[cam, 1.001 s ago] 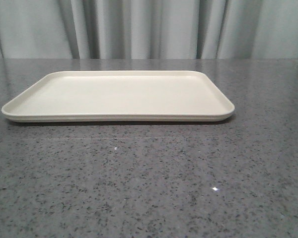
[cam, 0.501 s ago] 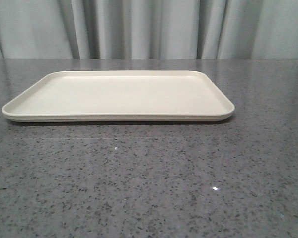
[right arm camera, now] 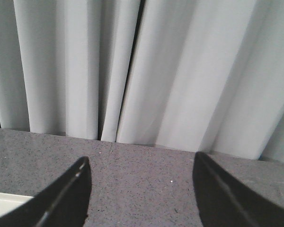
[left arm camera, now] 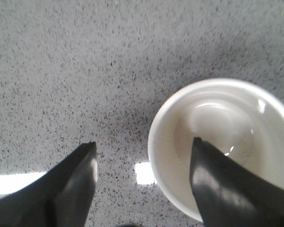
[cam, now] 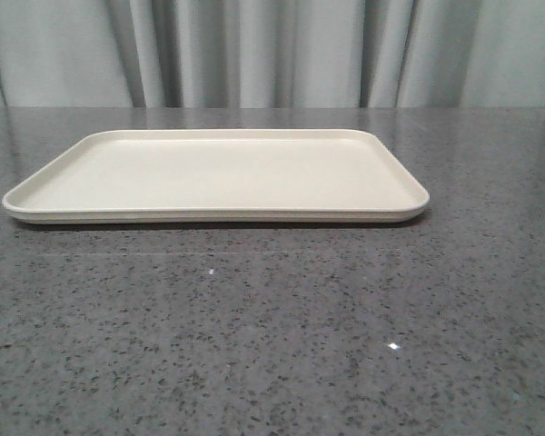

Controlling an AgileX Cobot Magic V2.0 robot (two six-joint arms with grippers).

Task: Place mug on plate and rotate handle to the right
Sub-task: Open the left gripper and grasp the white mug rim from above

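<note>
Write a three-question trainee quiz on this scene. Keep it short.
1. True or false: the mug already stands on the plate.
2. Which gripper is over the mug? A) left gripper B) right gripper
3. Fill in: one left finger is above the mug's ____.

Key:
1. False; the plate is bare in the front view, and the mug stands on the speckled table.
2. A
3. opening

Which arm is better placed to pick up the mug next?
Left. Its open gripper hangs right over the mug, one finger above the mug's opening. The right gripper, also open, faces the curtain with no mug in its view.
</note>
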